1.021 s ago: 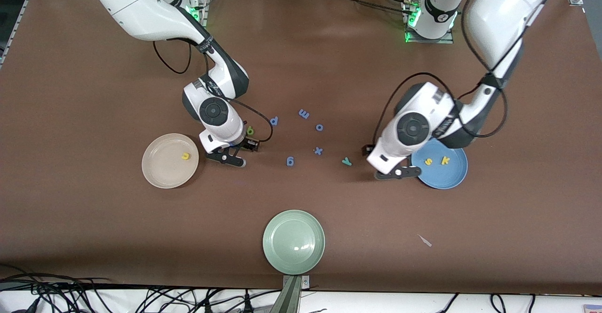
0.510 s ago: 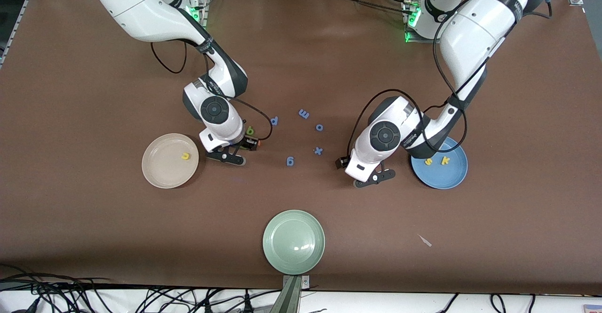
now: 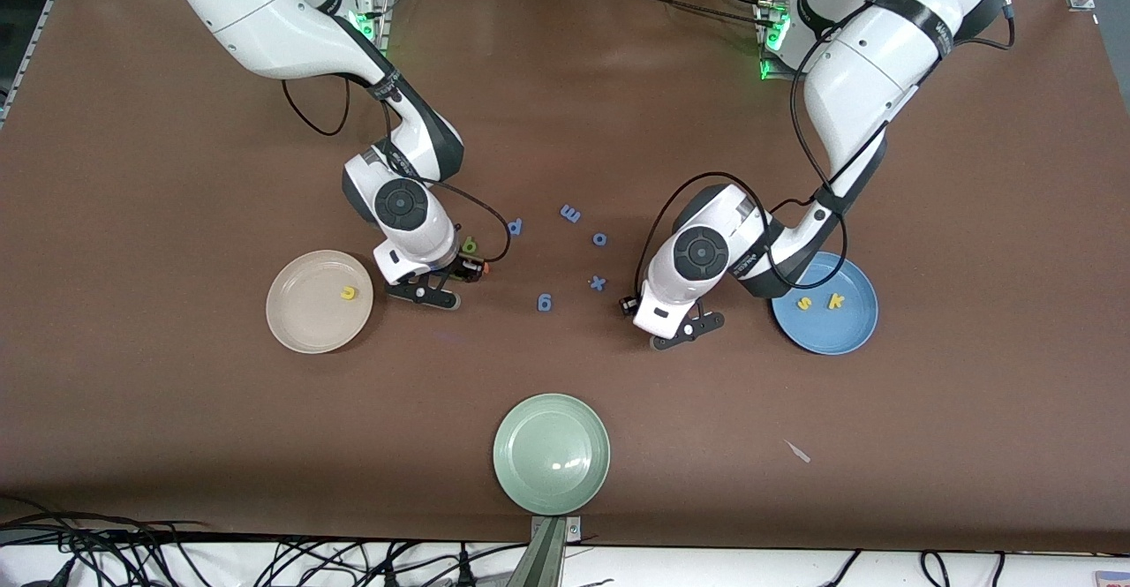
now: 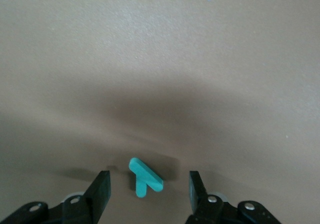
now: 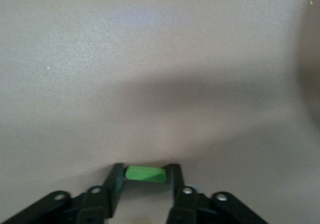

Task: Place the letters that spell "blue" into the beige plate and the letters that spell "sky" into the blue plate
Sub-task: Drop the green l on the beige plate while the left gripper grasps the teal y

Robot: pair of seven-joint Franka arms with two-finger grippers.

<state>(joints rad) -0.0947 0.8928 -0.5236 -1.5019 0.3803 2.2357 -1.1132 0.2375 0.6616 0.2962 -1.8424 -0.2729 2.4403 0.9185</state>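
L gripper point(image 4: 146, 189): low at table, fingers apart w/ gap each side of teal y point(image 4: 145, 176); y flat on table btwn them, near blue plate point(image 3: 852, 333).
R gripper point(image 5: 145, 179): fingers pinched onto light green l point(image 5: 145, 173), beside beige plate point(image 3: 296, 318).
Blue plate: holds yellow s point(image 3: 804, 304) + k point(image 3: 835, 301).
Beige plate: holds yellow u point(image 3: 350, 292).
Dark green b point(image 3: 470, 244): on table by R gripper.

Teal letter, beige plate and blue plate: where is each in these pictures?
teal letter point(image 4: 144, 178): left wrist view, on its long stroke, between the open fingers.
beige plate point(image 3: 305, 322): front view, on bare plate floor, near the rim.
blue plate point(image 3: 830, 333): front view, on bare plate floor, below its two yellow letters.
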